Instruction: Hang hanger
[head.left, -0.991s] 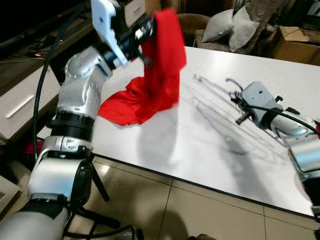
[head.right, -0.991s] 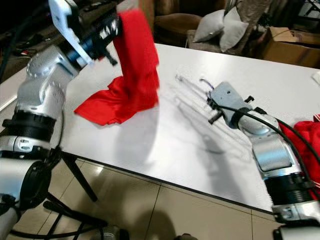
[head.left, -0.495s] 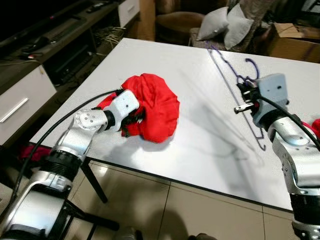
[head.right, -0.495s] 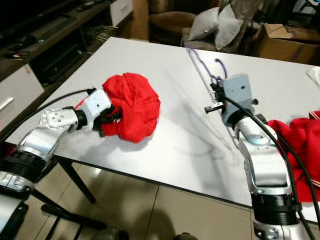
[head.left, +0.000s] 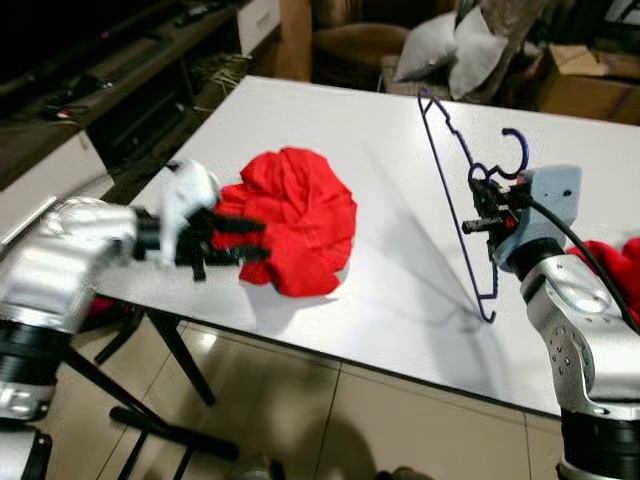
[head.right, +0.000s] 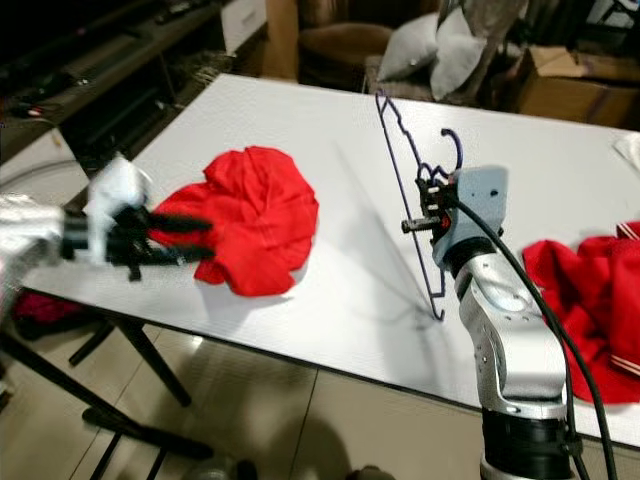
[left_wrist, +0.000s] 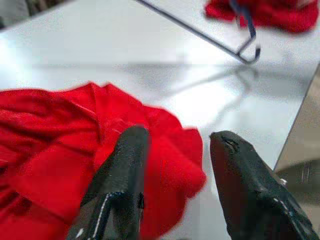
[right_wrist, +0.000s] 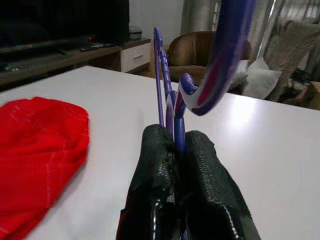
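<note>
A crumpled red garment (head.left: 300, 215) lies on the white table (head.left: 340, 120), near its left front corner. My left gripper (head.left: 262, 240) is at the garment's left edge; its open fingers (left_wrist: 125, 165) lie over the cloth without pinching it. To the right, my right gripper (head.left: 482, 208) is shut on the neck of a purple wire hanger (head.left: 450, 190), just below its hook (right_wrist: 220, 55). The hanger stands nearly upright, its lower corner (head.left: 487, 315) down at the tabletop.
A second red garment (head.right: 590, 290) lies at the table's right edge. Behind the table are an armchair with grey cushions (head.left: 450, 55) and a cardboard box (head.left: 590, 75). A low TV cabinet (head.left: 60, 140) runs along the left. Tiled floor (head.left: 330, 420) lies in front.
My left gripper has let go of the red garment and drawn back to its left edge. My right gripper has raised the hanger more upright.
</note>
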